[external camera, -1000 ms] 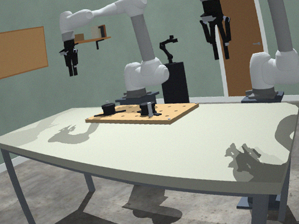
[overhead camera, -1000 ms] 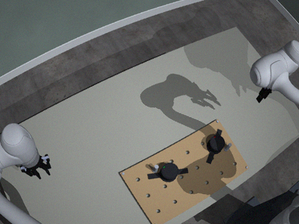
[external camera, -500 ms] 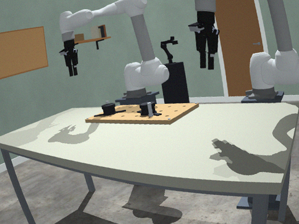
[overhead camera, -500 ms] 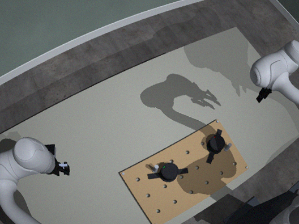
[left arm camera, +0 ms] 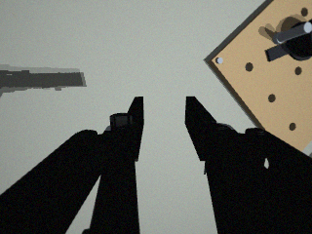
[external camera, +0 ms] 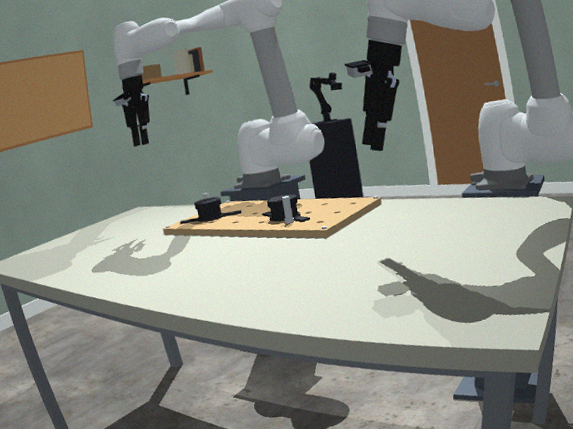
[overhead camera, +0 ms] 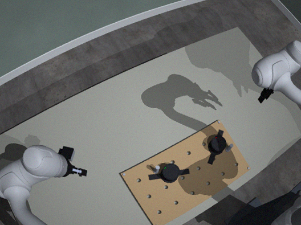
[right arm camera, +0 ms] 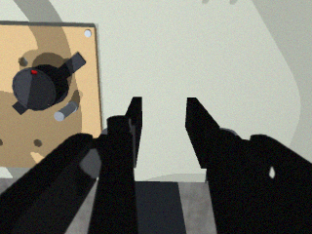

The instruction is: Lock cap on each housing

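A pale, wide desk [overhead camera: 108,116] [external camera: 283,285] [left arm camera: 97,29] [right arm camera: 195,49] carries the work and gives it a level support. On it, right of centre in the top view, lies a flat tan wooden board with holes [overhead camera: 143,187] [external camera: 318,218] [left arm camera: 244,88] [right arm camera: 88,58], probably to keep the pieces in known places.

Two black round capped housings stand upright on this board. The first capped housing [overhead camera: 170,173] [external camera: 282,212] [left arm camera: 299,46] is left of the board's middle in the top view; the second capped housing [overhead camera: 217,145] [external camera: 208,209] [right arm camera: 34,89] is near its upper corner. Each has dark flat bars reaching out low on both sides, and a grey upright peg close by: the first peg [overhead camera: 156,169] [external camera: 287,209] [left arm camera: 294,32] and the second peg [overhead camera: 229,147] [external camera: 204,195] [right arm camera: 65,111]. I suppose bar and peg can stop the body from turning together with the cap.

The left gripper [overhead camera: 84,172] [external camera: 374,146] [left arm camera: 164,110], lower left in the top view, and the right gripper [overhead camera: 260,100] [external camera: 140,142] [right arm camera: 164,112], upper right, hang above the desk, away from the caps. Both have fingers partly open, with nothing between.

Smallest are a green mark [overhead camera: 165,167] on the first cap and a red mark [overhead camera: 215,138] [right arm camera: 33,72] on the second. Whether either is locked, I cannot tell.
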You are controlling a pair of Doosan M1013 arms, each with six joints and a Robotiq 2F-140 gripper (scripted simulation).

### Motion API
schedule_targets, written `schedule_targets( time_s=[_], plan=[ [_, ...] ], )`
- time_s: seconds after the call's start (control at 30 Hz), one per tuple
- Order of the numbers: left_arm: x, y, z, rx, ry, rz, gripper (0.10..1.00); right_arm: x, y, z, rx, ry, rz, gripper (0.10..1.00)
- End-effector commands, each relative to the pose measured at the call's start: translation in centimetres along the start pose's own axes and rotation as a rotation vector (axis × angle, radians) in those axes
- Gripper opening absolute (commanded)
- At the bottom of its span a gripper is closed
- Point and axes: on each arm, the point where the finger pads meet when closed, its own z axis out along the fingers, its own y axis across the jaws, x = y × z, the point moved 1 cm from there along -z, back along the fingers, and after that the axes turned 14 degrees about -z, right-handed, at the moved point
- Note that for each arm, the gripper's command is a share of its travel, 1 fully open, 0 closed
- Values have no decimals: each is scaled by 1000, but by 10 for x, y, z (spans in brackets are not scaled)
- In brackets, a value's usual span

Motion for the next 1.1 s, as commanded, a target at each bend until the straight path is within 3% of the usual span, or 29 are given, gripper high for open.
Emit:
schedule_targets(
  time_s=[0.0, 0.13, 0.53, 0.63, 1.07],
  plan=[
    [3, 14, 13, -43, 13, 83, 339, 0, 0, -1, 0, 1, 0, 328],
    [4, 19, 18, -55, 16, 110, 339, 0, 0, -1, 0, 1, 0, 328],
    [11, 69, 62, -181, 51, 378, 339, 0, 0, -1, 0, 1, 0, 328],
    [12, 71, 63, -186, 54, 397, 339, 0, 0, -1, 0, 1, 0, 328],
    [21, 128, 115, -330, 93, 702, 339, 0, 0, -1, 0, 1, 0, 328]
  ],
)
